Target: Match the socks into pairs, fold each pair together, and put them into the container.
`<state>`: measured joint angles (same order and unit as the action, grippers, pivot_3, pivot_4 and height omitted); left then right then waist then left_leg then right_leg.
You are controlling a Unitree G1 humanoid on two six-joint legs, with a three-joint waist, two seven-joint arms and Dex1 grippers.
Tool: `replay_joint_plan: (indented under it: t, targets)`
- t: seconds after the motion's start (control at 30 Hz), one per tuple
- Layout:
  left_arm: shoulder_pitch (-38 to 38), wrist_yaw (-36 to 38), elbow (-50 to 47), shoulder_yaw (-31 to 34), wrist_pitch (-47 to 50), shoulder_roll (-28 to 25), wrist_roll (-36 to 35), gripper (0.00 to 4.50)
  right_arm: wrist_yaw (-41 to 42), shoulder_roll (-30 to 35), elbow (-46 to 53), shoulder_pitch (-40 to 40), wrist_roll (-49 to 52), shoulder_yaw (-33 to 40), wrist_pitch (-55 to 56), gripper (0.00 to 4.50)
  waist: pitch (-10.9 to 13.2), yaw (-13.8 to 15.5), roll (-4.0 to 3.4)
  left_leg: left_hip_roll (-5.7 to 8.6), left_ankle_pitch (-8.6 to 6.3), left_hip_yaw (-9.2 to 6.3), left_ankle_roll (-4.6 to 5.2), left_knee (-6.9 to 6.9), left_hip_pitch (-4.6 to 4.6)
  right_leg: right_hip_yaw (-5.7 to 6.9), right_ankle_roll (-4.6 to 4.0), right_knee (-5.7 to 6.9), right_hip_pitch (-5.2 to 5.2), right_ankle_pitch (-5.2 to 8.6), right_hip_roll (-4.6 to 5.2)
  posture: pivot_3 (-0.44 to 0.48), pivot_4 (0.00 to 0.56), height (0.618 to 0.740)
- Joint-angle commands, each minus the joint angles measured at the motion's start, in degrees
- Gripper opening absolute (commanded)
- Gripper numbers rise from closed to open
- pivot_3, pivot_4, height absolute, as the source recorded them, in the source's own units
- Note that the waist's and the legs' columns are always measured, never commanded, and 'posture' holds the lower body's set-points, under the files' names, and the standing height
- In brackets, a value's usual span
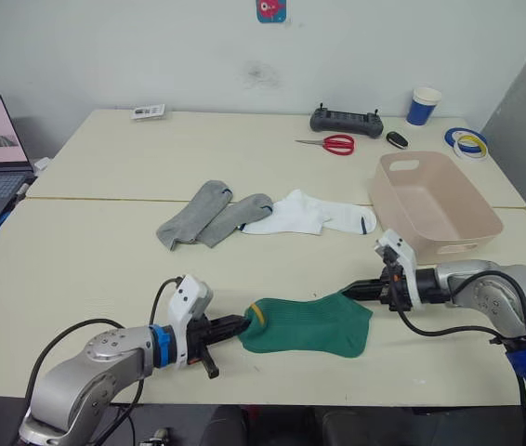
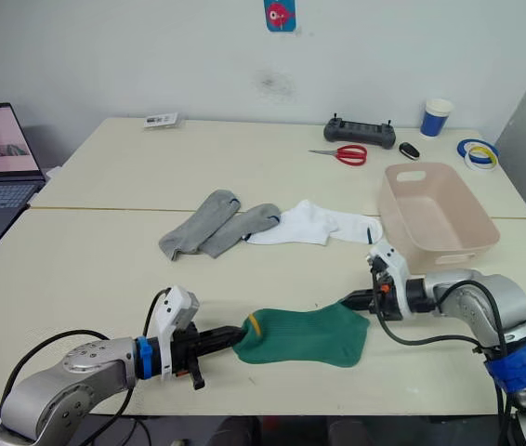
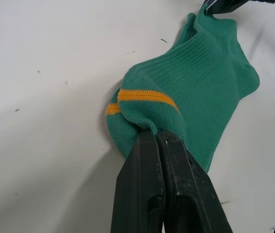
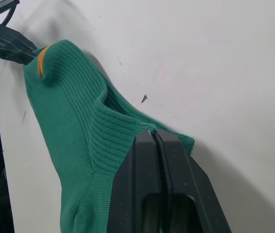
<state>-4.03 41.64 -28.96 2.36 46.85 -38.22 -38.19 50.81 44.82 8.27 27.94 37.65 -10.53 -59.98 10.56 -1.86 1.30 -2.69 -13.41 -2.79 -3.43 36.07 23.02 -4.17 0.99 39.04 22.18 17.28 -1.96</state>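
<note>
Left end effector (image 1: 242, 324) is clamped on the toe of the green sock (image 1: 314, 326); right end effector (image 1: 348, 291) is clamped on its cuff. Sock lies on the counter (image 1: 77, 269).

Green sock (image 1: 311, 326), orange stripes; pale pink container (image 1: 435, 200).

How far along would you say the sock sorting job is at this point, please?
Early. The tub has no socks in it, so nothing is finished. In hand: the left gripper pinches the yellow-striped end of the green socks and the right gripper pinches the other end, both shut on the fabric, apparently stacked for folding. Left: the grey socks and white socks lie unfolded mid-table.
</note>
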Motion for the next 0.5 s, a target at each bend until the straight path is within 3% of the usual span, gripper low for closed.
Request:
replay_joint_plan:
  t: [0.03,0.23,0.5]
  targets:
    - [0.0,-0.6,-2.8,2.6,1.5,-0.4,-2.7,0.00,1.6,-0.1,-0.3,1.3,-1.1,0.5,1.3,0.03,0.0,0.0,0.00,0.00,0.00,0.00,0.00,0.00,0.00,0.00,0.00,0.00,0.00,0.00,0.00,0.000,0.150,0.740]
    - [-0.4,-1.3,-3.8,4.9,4.7,-0.4,-6.8,0.00,2.7,-0.7,-1.3,1.5,-2.8,0.5,1.9,0.03,0.0,0.0,0.00,0.00,0.00,0.00,0.00,0.00,0.00,0.00,0.00,0.00,-0.01,0.00,0.00,0.000,0.150,0.740]
    - [-2.5,-1.9,-3.9,3.9,3.6,-1.0,-4.8,0.00,3.4,-1.9,-1.8,1.5,-4.5,0.2,2.6,0.03,0.0,0.0,0.00,0.00,0.00,0.00,0.00,0.00,-0.01,-0.01,0.00,0.02,0.00,0.00,0.00,0.000,0.150,0.740]
